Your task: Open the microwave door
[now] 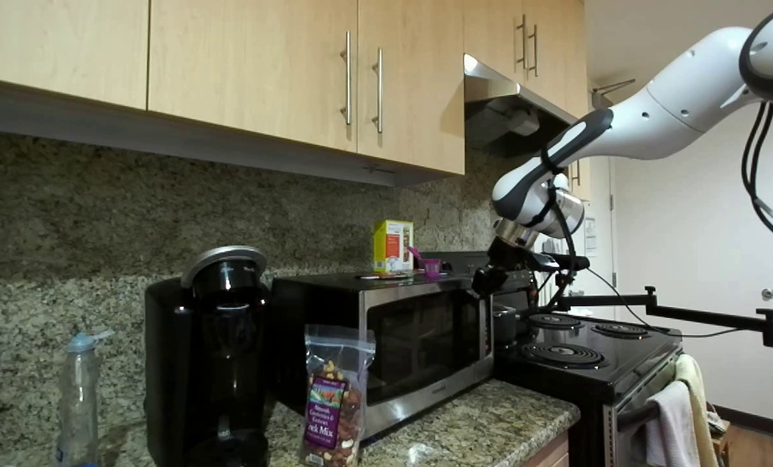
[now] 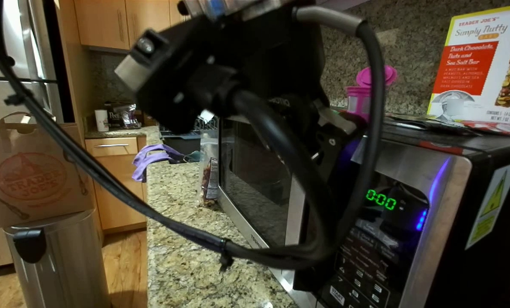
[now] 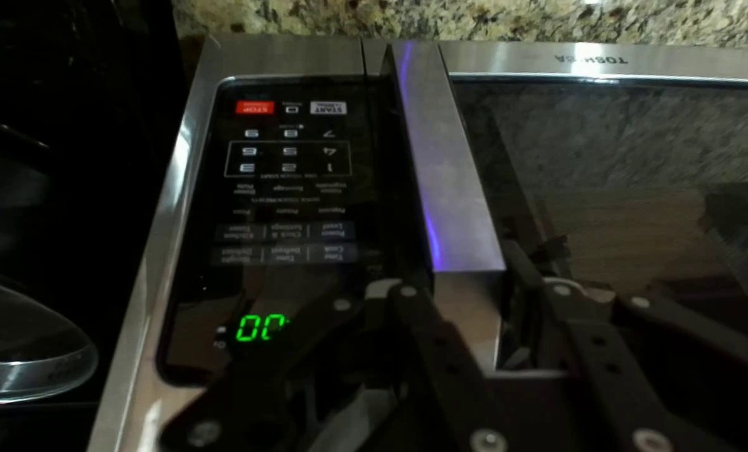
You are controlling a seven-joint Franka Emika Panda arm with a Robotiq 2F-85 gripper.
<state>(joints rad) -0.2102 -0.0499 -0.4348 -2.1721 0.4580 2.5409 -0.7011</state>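
The Franka Panda arm (image 1: 665,123) is hanging at the end of the Toshiba microwave (image 1: 318,282) bearing the control panel (image 3: 286,201). Its Robotiq gripper (image 3: 471,276) is straddling the upper end of the handle (image 3: 452,169) on the microwave's front, one finger standing on each side. Claw state: the fingers are standing apart with the handle lying between them; from my spot in the room I am failing to tell whether they are clenching it.

The microwave door (image 1: 422,344), a steel-framed panel with dark glass, is forming the microwave's front and is sitting closed, flush with the control panel. The green display (image 2: 381,199) on the microwave is reading 0:00.

On top of the microwave, a Simply Nutty bar box (image 1: 393,246) is standing upright, a magenta mesh cup (image 1: 431,268) resting near it, lid raised. In front of the microwave, a bag of nut mix (image 1: 334,395) is standing. Beside the microwave, a black coffee maker (image 1: 172,363) is standing at one end and a coil-burner stove (image 1: 633,353) at the other.
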